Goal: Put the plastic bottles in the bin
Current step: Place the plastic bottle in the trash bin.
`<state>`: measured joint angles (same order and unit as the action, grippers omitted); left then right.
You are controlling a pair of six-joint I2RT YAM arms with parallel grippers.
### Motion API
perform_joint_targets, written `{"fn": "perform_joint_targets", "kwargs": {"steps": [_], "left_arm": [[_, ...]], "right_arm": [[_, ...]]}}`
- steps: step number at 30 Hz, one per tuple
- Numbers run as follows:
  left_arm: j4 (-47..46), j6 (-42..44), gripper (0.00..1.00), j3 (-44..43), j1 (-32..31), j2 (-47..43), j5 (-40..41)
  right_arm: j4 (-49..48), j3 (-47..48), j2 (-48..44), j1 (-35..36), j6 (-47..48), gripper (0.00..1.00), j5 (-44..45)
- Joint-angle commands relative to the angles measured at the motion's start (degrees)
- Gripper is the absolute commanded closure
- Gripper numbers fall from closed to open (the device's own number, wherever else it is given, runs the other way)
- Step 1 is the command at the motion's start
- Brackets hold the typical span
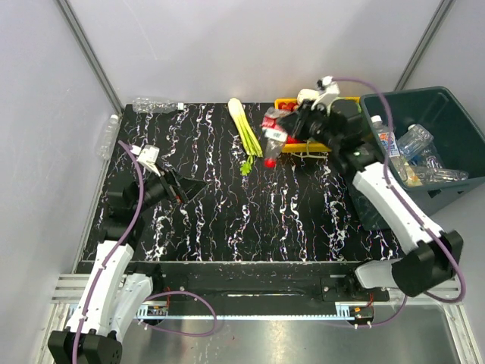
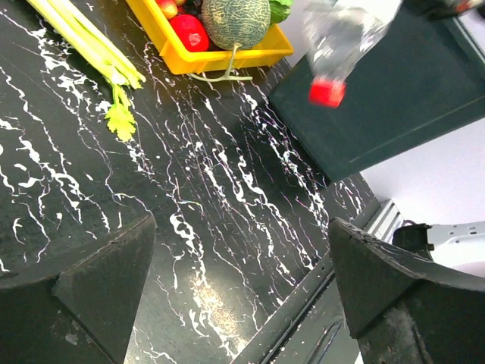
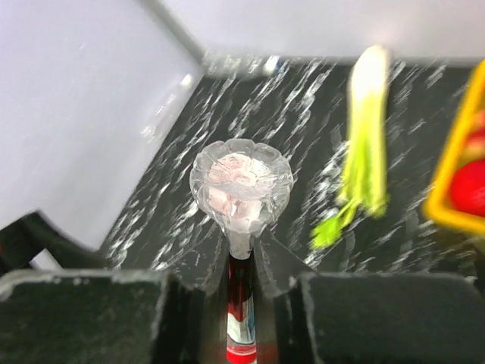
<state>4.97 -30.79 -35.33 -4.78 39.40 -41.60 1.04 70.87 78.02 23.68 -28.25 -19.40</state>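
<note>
Black marbled worktop [image 1: 250, 220]. Left fingers [image 2: 98, 288] spread wide, nothing between them, hovering high over the left part of the worktop. Right fingers [image 3: 274, 262] clamped on a red-capped bottle [image 1: 273, 140]: clear, red-labelled. In the right wrist view they grip it across the body and the ribbed base faces the camera. In the top view the bottle hangs cap-down in the air between celery [image 1: 246, 133] and yellow tray [image 1: 311, 145], at the tray's left end, well apart from the bin [image 1: 379, 201]. In the left wrist view it is blurred, cap lowest, in front of the bin's dark wall.

Bin is dark teal, tall-walled, at the right edge of the worktop. Several bottles [image 1: 415, 140] already lie inside, one with a blue label upright against the left wall, the rest clear and lying down.

Two loose bottles outside the bin: back bottle [image 1: 155, 104] lying along the far edge at the left corner, side bottle [image 1: 108, 136] by the left wall, just off the worktop edge. Both clear, both well apart from either arm.

Tray holds a melon [image 2: 235, 19] and red vegetables. Celery lies on the worktop left of the tray, leaves toward the arms.
</note>
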Motion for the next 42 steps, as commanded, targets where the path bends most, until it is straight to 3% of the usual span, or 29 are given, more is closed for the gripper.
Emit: {"fn": "perform_joint_targets", "kwargs": {"steps": [1, 3, 4, 13, 21, 30, 35, 38, 39, 42], "left_arm": [[1.6, 1.8, 0.01, -2.4, -0.1, -0.2, 3.2], [1.2, 1.6, 0.01, -2.3, -0.1, -0.3, 2.9], [0.6, 1.2, 0.01, -1.8, -0.1, -0.4, 2.8], [1.8, 2.0, 0.01, -2.0, 0.0, -1.4, 4.6], [2.9, 2.3, 0.01, -2.5, 0.0, -0.7, 4.8], [4.1, 2.9, 0.01, -2.8, 0.0, -1.2, 5.9], [3.0, 2.2, 0.01, -2.6, 0.1, -1.1, 5.5], [4.0, 2.7, 0.01, -2.6, 0.1, -0.8, 5.7], [4.4, 2.9, 0.01, -2.6, -0.1, -0.8, 6.3], [5.4, 3.4, 0.01, -3.3, 0.0, -0.5, 7.8]], "right_arm": [[14.3, 14.1, -9.2, -0.3, 18.4, 1.00, 19.0], [16.2, 17.4, -11.5, -0.3, 25.2, 1.00, 29.7], [15.4, 20.3, -13.7, -0.4, 33.4, 1.00, 41.3], [10.1, 27.0, -11.3, -3.7, 56.9, 1.00, 60.1], [9.9, 25.7, -7.7, -12.3, 57.0, 1.00, 61.3], [6.6, 23.4, -3.7, -25.4, 70.3, 1.00, 70.5], [6.8, 16.9, -7.8, -26.3, 70.2, 1.00, 69.0], [6.8, 10.2, -9.8, -27.4, 70.4, 0.77, 69.2], [6.8, 8.6, -10.4, -27.8, 69.7, 0.52, 69.2], [8.2, 6.3, -12.0, -28.2, 67.5, 0.44, 68.4]]}}
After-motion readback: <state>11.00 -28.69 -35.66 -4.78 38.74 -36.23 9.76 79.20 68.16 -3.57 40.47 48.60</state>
